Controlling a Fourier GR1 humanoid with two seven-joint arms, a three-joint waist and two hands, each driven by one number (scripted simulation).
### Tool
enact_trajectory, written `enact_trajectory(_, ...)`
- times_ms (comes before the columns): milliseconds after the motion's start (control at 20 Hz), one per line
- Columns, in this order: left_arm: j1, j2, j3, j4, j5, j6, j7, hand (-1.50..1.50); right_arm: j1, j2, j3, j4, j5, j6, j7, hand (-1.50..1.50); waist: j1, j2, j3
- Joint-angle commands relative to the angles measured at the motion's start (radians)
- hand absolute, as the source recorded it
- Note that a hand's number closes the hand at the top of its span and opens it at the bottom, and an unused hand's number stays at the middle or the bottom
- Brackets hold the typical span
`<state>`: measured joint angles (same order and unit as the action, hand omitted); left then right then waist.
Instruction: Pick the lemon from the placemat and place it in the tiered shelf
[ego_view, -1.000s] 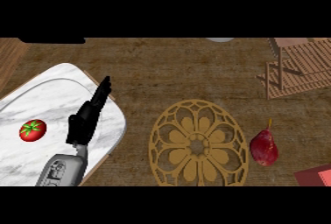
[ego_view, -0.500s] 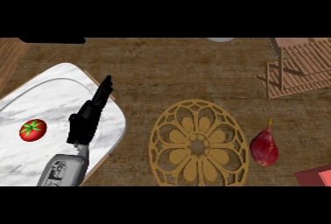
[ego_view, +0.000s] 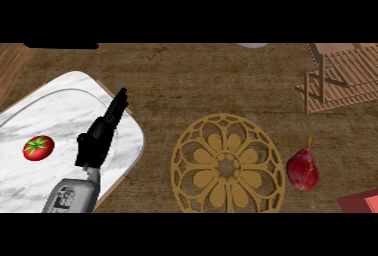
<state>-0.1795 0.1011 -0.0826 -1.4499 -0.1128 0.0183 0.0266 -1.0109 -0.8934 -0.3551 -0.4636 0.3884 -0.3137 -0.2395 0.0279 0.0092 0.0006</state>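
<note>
Tomato (ego_view: 38, 148) sits at nine o'clock on a white marble board (ego_view: 44, 115) lying on the wooden counter (ego_view: 192, 85). Just right of it the left hand (ego_view: 100, 140) rests over the board, fingers straight, pointing toward one o'clock, holding nothing. At six o'clock lies an ornate tan placemat (ego_view: 227, 165), bare of any lemon. A dark red pear-like fruit (ego_view: 303, 169) lies beside it at four o'clock. The wooden tiered shelf (ego_view: 341, 75) stands at two o'clock. No writing is readable.
</note>
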Motion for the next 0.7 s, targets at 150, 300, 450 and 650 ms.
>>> enact_trajectory(150,0.010,0.002,0.017,-0.003,0.011,-0.012,-0.012,0.00,-0.056,-0.005,-0.069,0.081,-0.072,0.064,-0.016,-1.50,-0.001,0.000,0.000)
enact_trajectory(300,0.036,-0.001,-0.003,-0.077,-0.012,0.006,0.053,0.00,-0.034,-0.025,-0.106,0.087,-0.120,0.125,-0.041,-1.50,-0.005,-0.005,0.001)
enact_trajectory(450,-0.015,-0.006,0.020,0.048,-0.001,-0.011,-0.017,0.00,-0.117,-0.031,-0.082,0.087,-0.112,0.187,0.018,-1.50,-0.006,-0.001,0.000)
enact_trajectory(650,0.029,-0.014,0.001,0.012,-0.026,0.001,-0.041,0.00,-0.082,-0.045,-0.121,0.061,-0.170,0.236,-0.011,-1.50,-0.011,-0.005,0.000)
